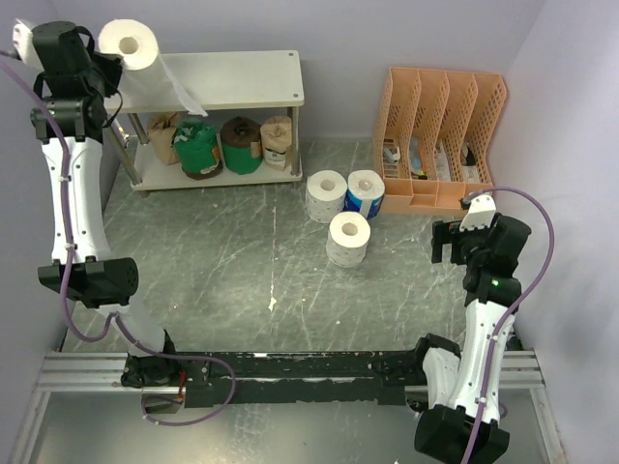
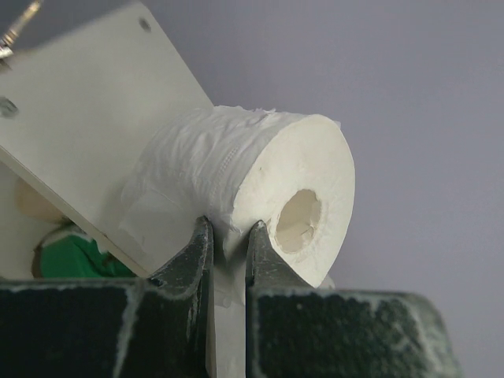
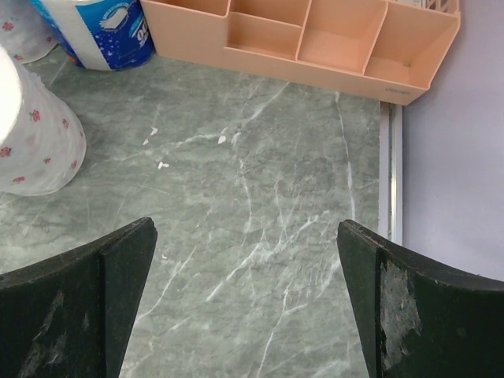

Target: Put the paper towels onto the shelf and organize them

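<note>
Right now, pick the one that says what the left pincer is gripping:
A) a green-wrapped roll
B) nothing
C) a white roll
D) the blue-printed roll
C: the left wrist view shows the left pincer clamped on the lower edge of a white roll, at the left end of the shelf top board.

lower tier packed (rolls), top board free except for a white roll at its left end

No lettering can be read anywhere. The blue-printed roll, just beside the orange file organizer, carries white print too blurred to make out. Labels on the green-wrapped rolls, well apart from that organizer, are too small.
</note>
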